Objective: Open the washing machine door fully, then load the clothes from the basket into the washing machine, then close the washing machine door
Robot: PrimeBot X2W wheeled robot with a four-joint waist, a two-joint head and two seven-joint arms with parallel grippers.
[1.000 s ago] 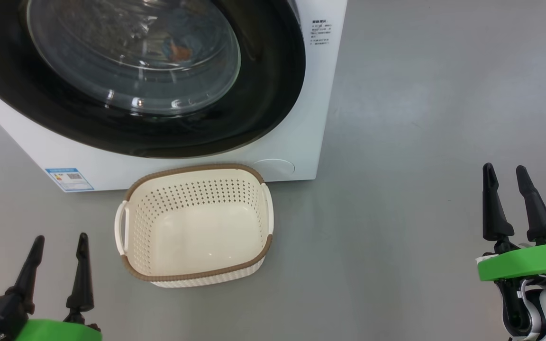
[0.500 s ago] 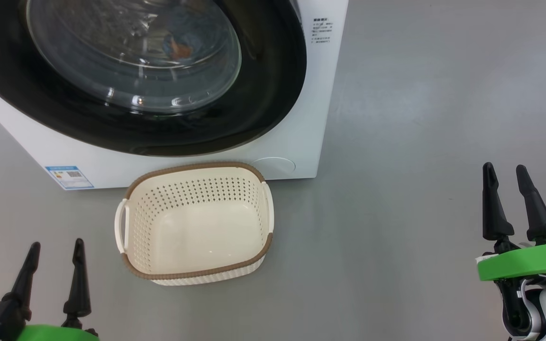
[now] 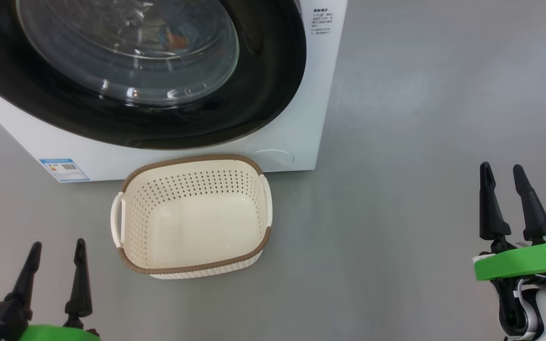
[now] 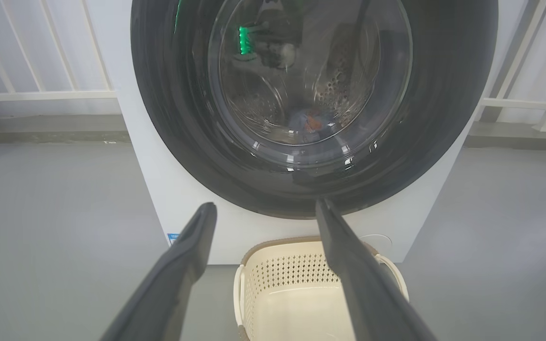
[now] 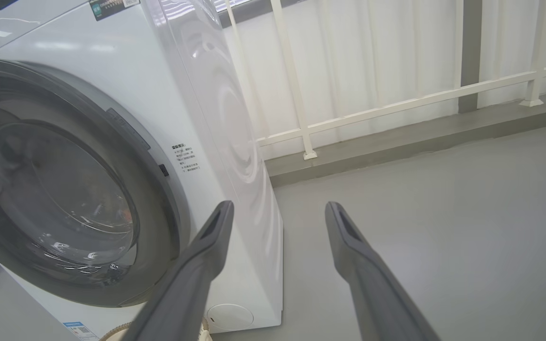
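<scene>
Shut washing machine door (image 3: 263, 71): stiff, glossy, probably slick; take right edge. Gaping, empty: left pincer (image 3: 59, 242), right pincer (image 3: 501, 166).

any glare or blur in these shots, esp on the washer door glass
Head view: bright glints line the lower glass of the washing machine door. Left wrist view: a green reflection sits on the glass; the fingers of the left gripper are soft, too near to focus. Right wrist view: the wide lens bows the white railing, and the fingers of the right gripper blur likewise.
</scene>
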